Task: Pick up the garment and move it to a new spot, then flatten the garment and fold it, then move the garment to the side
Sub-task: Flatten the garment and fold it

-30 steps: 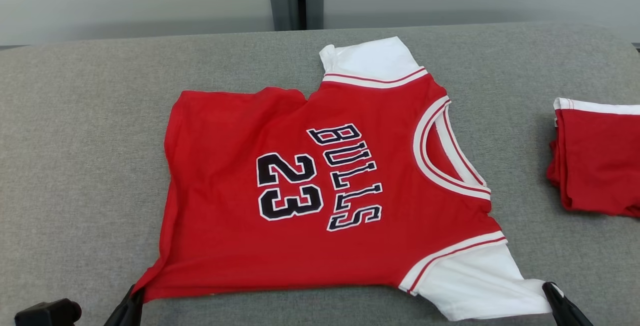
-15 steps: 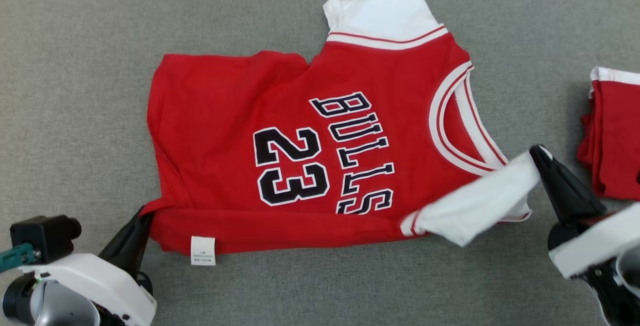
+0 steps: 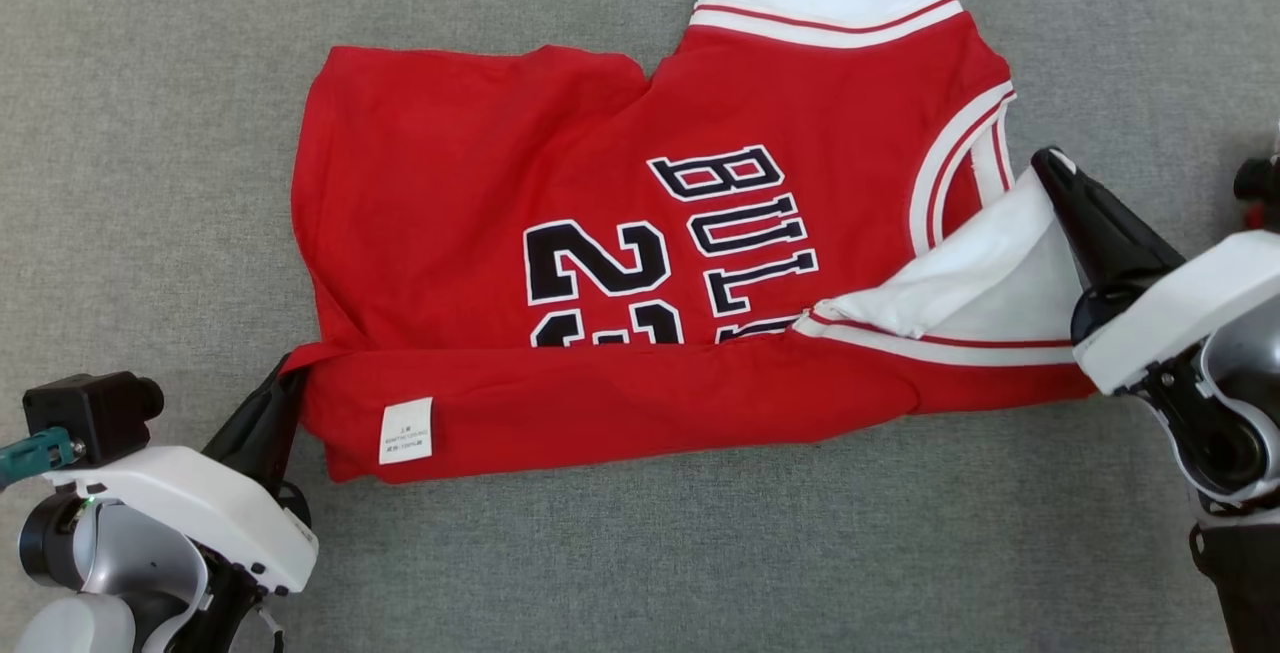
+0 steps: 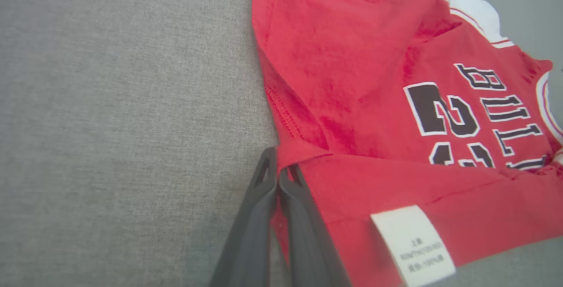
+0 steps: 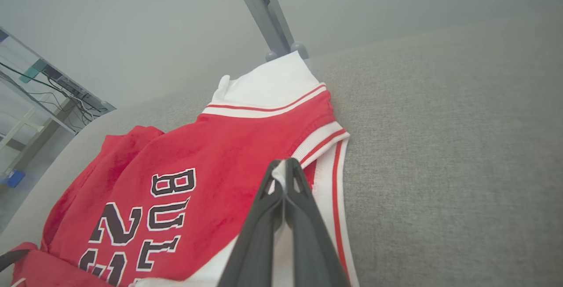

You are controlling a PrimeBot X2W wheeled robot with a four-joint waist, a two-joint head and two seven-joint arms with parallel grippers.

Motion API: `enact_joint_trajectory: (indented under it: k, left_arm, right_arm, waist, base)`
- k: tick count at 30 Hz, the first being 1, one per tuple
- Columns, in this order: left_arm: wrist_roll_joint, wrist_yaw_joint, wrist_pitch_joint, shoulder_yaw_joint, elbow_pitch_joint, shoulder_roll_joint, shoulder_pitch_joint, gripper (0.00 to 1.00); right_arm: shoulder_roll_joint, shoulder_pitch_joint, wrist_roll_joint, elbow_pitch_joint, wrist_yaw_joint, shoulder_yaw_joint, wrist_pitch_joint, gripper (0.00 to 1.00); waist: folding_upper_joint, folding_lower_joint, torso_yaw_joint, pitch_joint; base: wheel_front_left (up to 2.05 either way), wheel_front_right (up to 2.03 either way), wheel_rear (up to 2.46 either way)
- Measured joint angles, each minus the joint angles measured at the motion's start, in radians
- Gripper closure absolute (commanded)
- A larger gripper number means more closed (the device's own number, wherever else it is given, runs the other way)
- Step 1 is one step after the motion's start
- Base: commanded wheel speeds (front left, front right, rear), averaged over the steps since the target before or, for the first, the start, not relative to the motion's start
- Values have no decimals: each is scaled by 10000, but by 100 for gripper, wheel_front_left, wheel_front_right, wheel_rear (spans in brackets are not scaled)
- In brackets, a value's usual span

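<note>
The garment [image 3: 480, 153] is a red jersey with white sleeves and black "BULLS 23" print, spread on the grey table [image 3: 150, 83]. Its near edge is folded up over the print, hiding the lower half of the digits, and a white care label [image 3: 406, 430] faces up. My left gripper [image 3: 288, 371] is shut on the garment's hem corner [image 4: 292, 153] at the lower left. At the right, my right gripper [image 3: 1050, 161] is shut on the white sleeve [image 3: 985, 268], holding it over the collar [image 5: 323, 139]. The garment [image 5: 228, 146] lies beneath those fingers [image 5: 286, 177].
Grey fabric tabletop [image 4: 110, 102] surrounds the garment on all sides. In the right wrist view a grey post [image 5: 259, 10] rises behind the table's far edge, with shelving and cables [image 5: 39, 85] at the far left.
Both grippers have carried the near edge and white sleeve farther over the jersey, covering more of the number. The head camera has tilted down, so the second red garment has left the view.
</note>
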Motion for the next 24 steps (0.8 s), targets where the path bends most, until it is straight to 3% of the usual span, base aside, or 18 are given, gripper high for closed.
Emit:
enact_joint_trajectory:
  k: [2, 3, 4, 5, 6, 7, 14, 24]
  left_arm:
    - [-13, -48, -61, -10, 125, -35, -129, 100]
    - [-13, -69, -132, -4, 180, -52, -161, 100]
    - [-12, -71, -226, -6, 242, -92, -185, 78]
    - [-13, -84, -276, -27, 299, -148, -222, 78]
    - [-13, -125, -407, -40, 334, -255, -291, 57]
    - [-13, -130, -573, -33, 355, -366, -355, 0]
    - [196, -109, -1864, 71, 635, -920, -570, 0]
    - [1944, 299, -4926, 33, 671, -1597, -1254, 0]
  right_arm:
    - [-12, -272, 198, 251, 0, 182, -140, 100]
    - [4, -391, 334, 339, 0, 247, -196, 64]
    - [52, -488, 548, 431, 0, 261, -336, 0]
    - [38, -571, 606, 545, 0, 311, -428, 0]
    - [4, -622, 637, 614, 0, 330, -556, 0]
    - [-15, -645, 736, 669, 0, 326, -675, 0]
    - [-42, -372, 744, 769, 0, 17, -2044, 0]
    - [125, 1153, -1438, -261, 0, -589, -5273, 0]
  waist:
    - [0, 0, 30, 63]
    - [0, 0, 44, 86]
    - [0, 0, 59, 101]
    - [0, 0, 76, 106]
    - [0, 0, 97, 105]
    - [0, 0, 114, 103]
    - [0, 0, 156, -54]
    - [0, 0, 25, -565]
  base:
    - [0, 0, 0]
    - [0, 0, 0]
    - [0, 0, 0]
    - [0, 0, 0]
    - [0, 0, 0]
    - [0, 0, 0]
    - [0, 0, 0]
    - [0, 0, 0]
